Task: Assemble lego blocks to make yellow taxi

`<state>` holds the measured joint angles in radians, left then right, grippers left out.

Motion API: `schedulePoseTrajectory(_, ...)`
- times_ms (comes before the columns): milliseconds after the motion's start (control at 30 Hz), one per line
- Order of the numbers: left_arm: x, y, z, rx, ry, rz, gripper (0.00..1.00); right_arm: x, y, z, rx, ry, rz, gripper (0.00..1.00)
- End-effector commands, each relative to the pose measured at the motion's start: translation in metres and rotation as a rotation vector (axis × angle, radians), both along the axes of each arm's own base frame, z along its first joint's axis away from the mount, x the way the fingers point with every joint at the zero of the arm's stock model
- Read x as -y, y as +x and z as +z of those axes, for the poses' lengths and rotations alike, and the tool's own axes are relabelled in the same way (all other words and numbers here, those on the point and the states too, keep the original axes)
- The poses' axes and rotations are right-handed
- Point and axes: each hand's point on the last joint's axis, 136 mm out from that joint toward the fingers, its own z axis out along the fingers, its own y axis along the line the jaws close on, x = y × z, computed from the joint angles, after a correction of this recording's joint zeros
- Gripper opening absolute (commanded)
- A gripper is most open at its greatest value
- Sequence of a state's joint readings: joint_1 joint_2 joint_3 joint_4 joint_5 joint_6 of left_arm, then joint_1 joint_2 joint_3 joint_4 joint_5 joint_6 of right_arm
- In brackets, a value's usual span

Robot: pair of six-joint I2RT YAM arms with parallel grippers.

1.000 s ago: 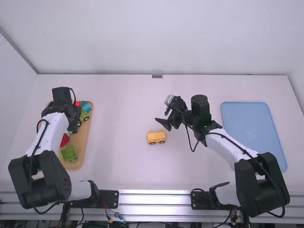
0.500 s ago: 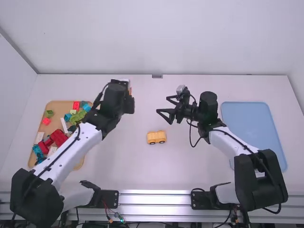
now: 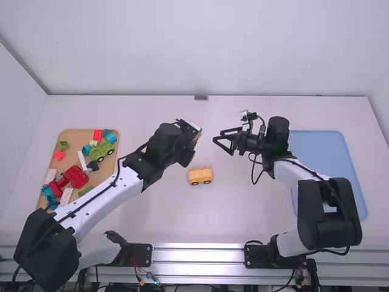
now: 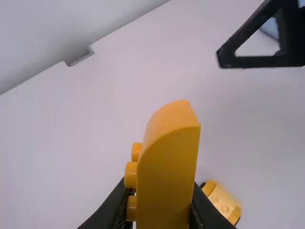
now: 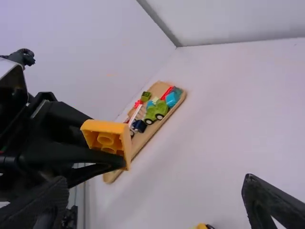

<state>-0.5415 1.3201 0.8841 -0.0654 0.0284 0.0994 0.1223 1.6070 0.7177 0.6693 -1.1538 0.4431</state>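
Observation:
The yellow car base on dark wheels (image 3: 200, 176) stands on the table, its end showing in the left wrist view (image 4: 222, 201). Above and just behind it, my left gripper (image 3: 193, 139) is shut on a yellow block with a curved end. In the left wrist view this block (image 4: 167, 176), its studs facing sideways, rises from the left gripper (image 4: 161, 212). The block's hollow underside (image 5: 106, 138) faces the right wrist camera. My right gripper (image 3: 219, 136) is right of the held block, apart from it; in its wrist view the gripper (image 5: 155, 198) is open and holds nothing.
A wooden tray (image 3: 108, 176) of mixed colored blocks and small vehicles lies on the left side of the table. On the right side lies a blue tray (image 3: 322, 164), partly under the right arm.
The left arm has swung from the wooden tray toward the middle, bringing the yellow block. The right gripper has turned and shifted slightly to the right, and its fingers have closed slightly. The car base has stayed put.

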Motion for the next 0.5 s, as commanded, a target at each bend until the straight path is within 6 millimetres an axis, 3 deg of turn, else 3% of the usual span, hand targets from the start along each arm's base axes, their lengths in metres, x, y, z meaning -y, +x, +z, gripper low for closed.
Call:
schedulePoseTrajectory(0, 0.006, -0.007, -0.009, -0.013, -0.001, -0.051, 0.16, -0.014, -0.006, -0.003, -0.029, 0.002, 0.028, 0.91)
schedulePoseTrajectory(467, 0.003, -0.005, -0.025, -0.031, -0.138, 0.049, 0.22, -0.056, -0.011, -0.008, -0.02, -0.043, -0.005, 0.88)
